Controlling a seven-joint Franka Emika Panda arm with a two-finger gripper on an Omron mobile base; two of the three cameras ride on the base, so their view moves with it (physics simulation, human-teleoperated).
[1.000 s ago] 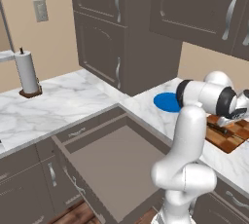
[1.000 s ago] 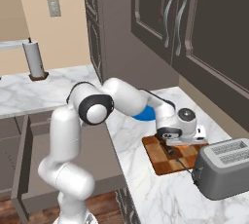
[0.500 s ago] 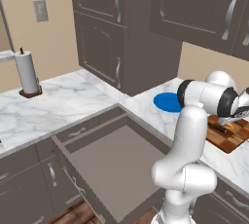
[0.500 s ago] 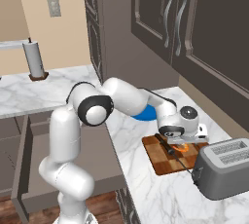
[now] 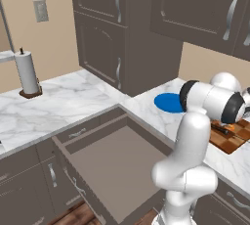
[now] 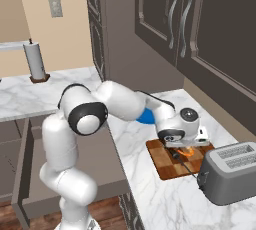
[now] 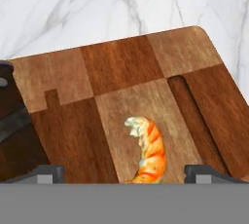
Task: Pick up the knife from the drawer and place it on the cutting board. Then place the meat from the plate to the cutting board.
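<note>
A silver toaster (image 6: 231,172) stands on the white marble bench (image 6: 150,194). A paper towel roll (image 5: 26,73) stands upright on its wooden holder at the far end, below a wall outlet (image 5: 41,11). Dark cabinets (image 5: 195,4) with curved silver handles hang above.

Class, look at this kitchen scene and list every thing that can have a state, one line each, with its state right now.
Drawer: pulled open, inside bare.
Gripper: jaws open, over the board, holding nothing.
Meat: lying on the cutting board, between the fingertips.
Knife: lying flat on the board.
Cutting board: flat on the counter, carrying meat and knife.
Plate: on the counter, nothing on the visible part.
Upper cabinet doors: shut.
</note>
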